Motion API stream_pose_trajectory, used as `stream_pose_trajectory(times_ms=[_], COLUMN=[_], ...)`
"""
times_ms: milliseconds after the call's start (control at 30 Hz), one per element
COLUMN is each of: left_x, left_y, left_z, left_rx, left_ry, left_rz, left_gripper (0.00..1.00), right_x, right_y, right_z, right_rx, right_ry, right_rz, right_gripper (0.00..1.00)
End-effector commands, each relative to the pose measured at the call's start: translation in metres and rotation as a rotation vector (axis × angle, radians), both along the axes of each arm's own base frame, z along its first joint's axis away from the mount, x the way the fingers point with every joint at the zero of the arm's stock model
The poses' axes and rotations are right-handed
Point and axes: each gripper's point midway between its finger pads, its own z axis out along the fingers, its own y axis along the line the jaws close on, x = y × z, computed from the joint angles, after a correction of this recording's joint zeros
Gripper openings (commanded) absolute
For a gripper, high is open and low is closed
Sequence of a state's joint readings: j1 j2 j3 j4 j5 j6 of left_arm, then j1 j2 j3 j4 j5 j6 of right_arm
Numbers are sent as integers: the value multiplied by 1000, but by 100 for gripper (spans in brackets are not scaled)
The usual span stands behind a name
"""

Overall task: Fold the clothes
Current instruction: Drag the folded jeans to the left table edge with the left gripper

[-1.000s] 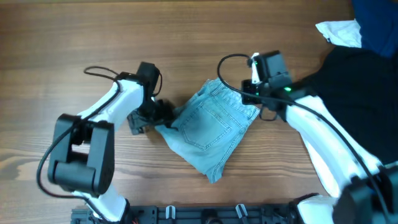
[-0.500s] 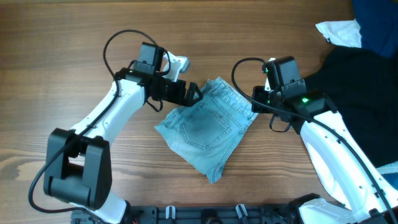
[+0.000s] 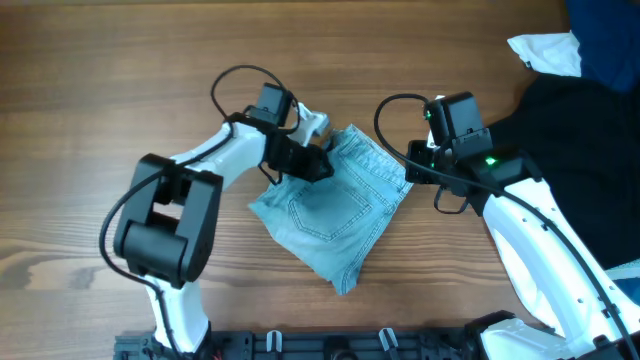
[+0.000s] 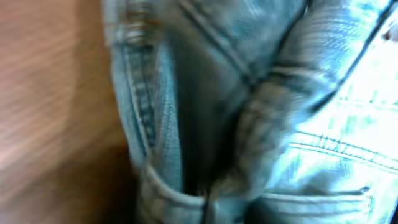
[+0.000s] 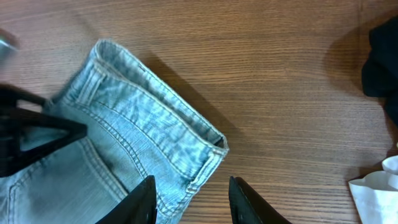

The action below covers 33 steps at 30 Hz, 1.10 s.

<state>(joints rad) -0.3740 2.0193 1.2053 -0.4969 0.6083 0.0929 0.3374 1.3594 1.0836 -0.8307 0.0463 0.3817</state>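
Worktop (image 3: 100,60): brown wood, grain running left to right.
Near edge: black rail (image 3: 330,346).
Light: even, soft shadows on the wood.

The shorts (image 3: 335,205) are faded light blue denim with paler stitching. The worktop (image 3: 100,60) is brown, wood-grained. One garment (image 3: 580,130) is black, and a cloth (image 3: 605,30) is dark blue.

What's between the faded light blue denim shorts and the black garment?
Bare wooden table, shown in the right wrist view; overhead, the right gripper hangs over that stretch.
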Motion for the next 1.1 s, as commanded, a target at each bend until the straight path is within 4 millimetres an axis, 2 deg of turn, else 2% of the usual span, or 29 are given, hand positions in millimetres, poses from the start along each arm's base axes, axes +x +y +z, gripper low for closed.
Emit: stream_pose_trajectory(times_ms=[0, 33, 100, 200, 233, 267, 333, 400, 500, 567, 667, 767, 800, 833, 867, 900, 1000, 1067], left_x=[-30, -30, -17, 19, 35, 43, 63, 72, 73, 70, 71, 76, 81, 84, 84, 85, 91, 98], left_y=[-2, 4, 30, 95, 133, 155, 237, 312, 385, 417, 452, 466, 471, 478, 485, 490, 494, 485], left_z=[-22, -22, -22, -10, -2, 2, 14, 19, 27, 32, 41, 52, 59, 67, 75, 82, 116, 137], left_rx=[44, 56, 123, 173, 201, 222, 308, 349, 335, 333, 330, 330, 337, 361, 391, 409, 408, 373], left_ry=[104, 114, 137, 141, 118, 96, 14, -22, -80, -116, -184, -232, -256, -274, -280, -279, -268, -260], left_rz=[-39, -24, 97, 371, 494, 551, 762, 999, 1182, 1256, 1331, 1354, 1359, 1374, 1390, 1399, 1415, 1399], left_gripper=[4, 4, 4, 4, 4, 4, 4, 4, 4, 4, 4, 4, 10, 52, 88, 100, 100, 100], right_x=[3, 3, 3, 3, 2, 2, 0, -2, -5, -6, -6, -7, -7, -8, -9, -10, -11, -11], right_y=[-3, -3, -3, -3, -3, -3, -4, -5, -6, -6, -6, -6, -6, -7, -7, -7, -8, -7], right_z=[5, 5, 5, 5, 4, 4, 3, 2, 1, 0, 0, 0, 0, -1, -1, -2, -2, -2], right_rx=[-4, -4, -4, -6, -7, -8, -11, -14, -19, -20, -20, -21, -22, -23, -25, -26, -30, -28], right_ry=[-16, -16, -16, -14, -11, -8, -1, 10, 22, 25, 27, 29, 31, 36, 41, 44, 50, 46], right_rz=[-22, -22, -22, -20, -20, -20, -20, -20, -20, -20, -21, -21, -21, -21, -21, -21, -19, -19], right_gripper=[38, 38, 38, 38, 38, 38, 38, 38, 37, 37, 37, 37, 37, 37, 37, 37, 37, 37])
